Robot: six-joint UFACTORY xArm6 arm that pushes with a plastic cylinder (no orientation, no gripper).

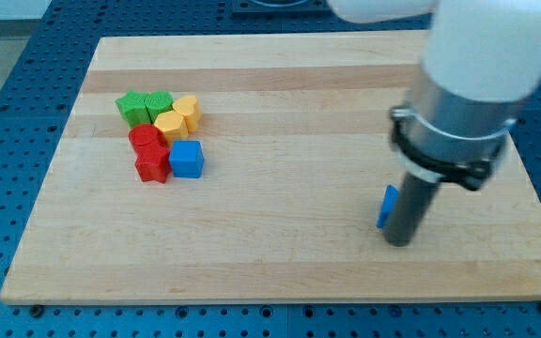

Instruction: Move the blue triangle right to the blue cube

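The blue cube [186, 159] sits at the view's left, at the lower right of a tight cluster of blocks. The blue triangle [386, 207] is far to the view's right, mostly hidden behind the rod; only its left edge shows. My tip [399, 241] rests on the board just to the right of and slightly below the blue triangle, touching or nearly touching it. The white arm body fills the upper right of the view.
The cluster holds two green blocks [145, 106], two yellow blocks [178, 116] and two red blocks [149, 152], all touching next to the blue cube. The wooden board [280, 272] lies on a blue perforated table.
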